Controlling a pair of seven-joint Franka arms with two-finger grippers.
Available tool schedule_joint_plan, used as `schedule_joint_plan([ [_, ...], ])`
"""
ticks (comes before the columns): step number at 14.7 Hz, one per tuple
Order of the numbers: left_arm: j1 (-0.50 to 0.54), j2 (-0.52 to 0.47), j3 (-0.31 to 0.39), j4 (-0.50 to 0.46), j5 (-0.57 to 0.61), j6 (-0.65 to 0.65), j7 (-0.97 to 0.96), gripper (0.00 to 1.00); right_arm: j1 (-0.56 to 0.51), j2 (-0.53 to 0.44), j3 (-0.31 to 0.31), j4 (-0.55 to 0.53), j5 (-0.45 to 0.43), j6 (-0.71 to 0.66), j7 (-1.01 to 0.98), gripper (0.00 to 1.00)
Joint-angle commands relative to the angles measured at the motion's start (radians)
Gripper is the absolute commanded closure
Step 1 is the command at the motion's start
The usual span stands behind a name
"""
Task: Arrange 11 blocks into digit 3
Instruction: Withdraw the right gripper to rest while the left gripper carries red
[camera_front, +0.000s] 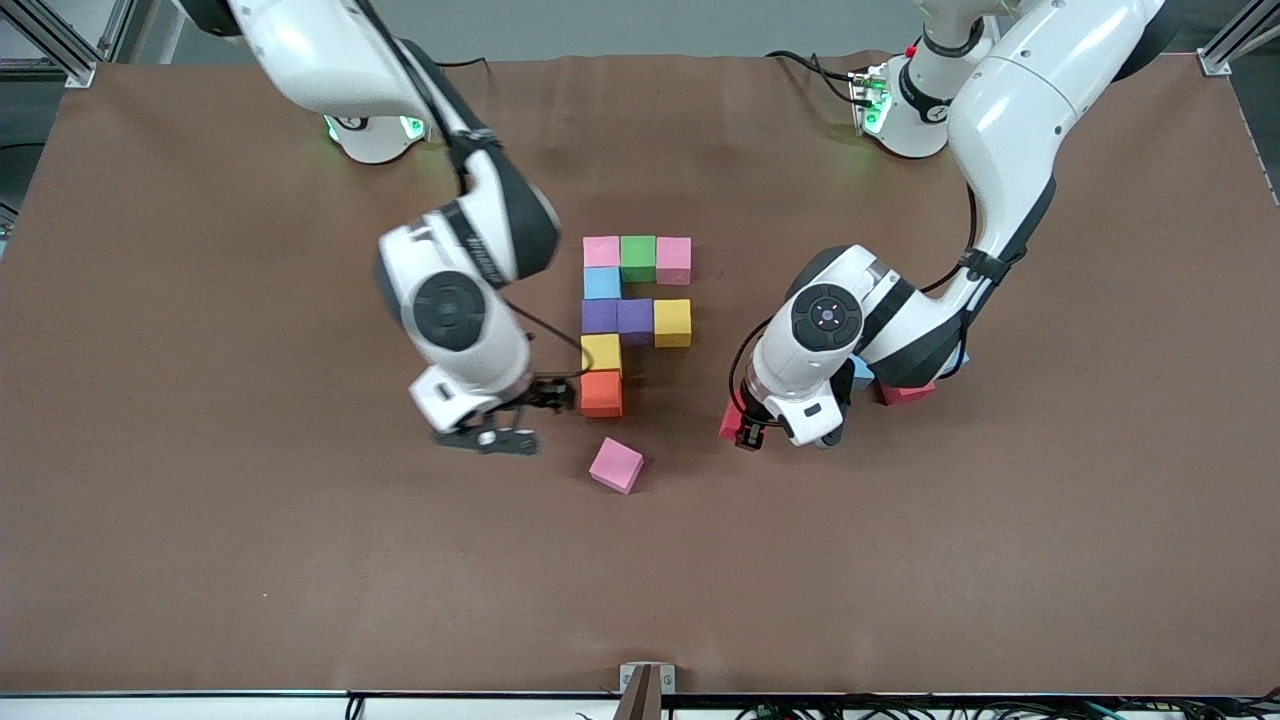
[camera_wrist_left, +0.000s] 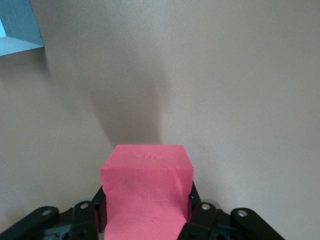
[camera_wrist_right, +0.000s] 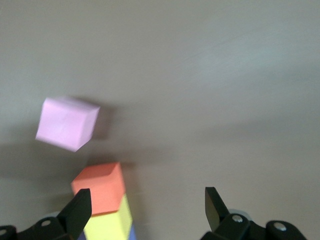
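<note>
A: The digit so far: pink block (camera_front: 601, 251), green block (camera_front: 638, 257), pink block (camera_front: 674, 259) across the top bar; blue block (camera_front: 602, 283) below; two purple blocks (camera_front: 618, 316) and a yellow block (camera_front: 673, 322) as the middle bar; a second yellow block (camera_front: 601, 352), then the orange block (camera_front: 601, 393).

B: Right tool (camera_front: 520, 418)?

A: Fingers spread, empty, just beside the orange block. Left tool (camera_front: 742, 428) pinches a red block (camera_wrist_left: 145, 192), well above the table toward the left arm's end.

B: And the loose pink block (camera_front: 616, 465)?

A: Tilted on the table, nearer the camera than the orange block. My judgement: square each cube flush beside orange before release.

B: Surface?

A: Brown mat on the table (camera_front: 200, 500); aluminium framing at the corners.
</note>
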Motion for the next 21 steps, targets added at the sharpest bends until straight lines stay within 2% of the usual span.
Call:
schedule_joint_plan([
  [1, -0.012, 0.007, 0.007, 0.028, -0.017, -0.015, -0.006, 0.70, -0.124, -0.080, 0.013, -0.046, -0.011, -0.074, -0.066, 0.00],
  [5, -0.012, 0.007, 0.007, 0.028, -0.017, -0.017, -0.006, 0.70, -0.279, -0.161, 0.007, -0.049, -0.016, -0.249, -0.373, 0.00],
  [8, -0.014, 0.007, 0.007, 0.028, -0.017, -0.015, -0.006, 0.70, -0.363, -0.220, 0.007, -0.053, -0.087, -0.325, -0.490, 0.00],
  [11, -0.014, 0.007, 0.007, 0.028, -0.017, -0.017, -0.006, 0.70, -0.467, -0.301, 0.009, -0.133, -0.089, -0.327, -0.568, 0.00],
  [15, -0.011, 0.004, 0.007, 0.030, -0.018, -0.017, -0.006, 0.70, -0.528, -0.431, 0.009, -0.292, -0.091, -0.299, -0.597, 0.00],
  [18, -0.012, 0.005, 0.007, 0.030, -0.017, -0.017, -0.008, 0.70, -0.549, -0.461, 0.007, -0.296, -0.091, -0.305, -0.665, 0.00],
  [21, -0.014, 0.004, 0.007, 0.030, -0.018, -0.017, -0.008, 0.70, -0.552, -0.458, 0.007, -0.255, -0.094, -0.313, -0.668, 0.00],
])
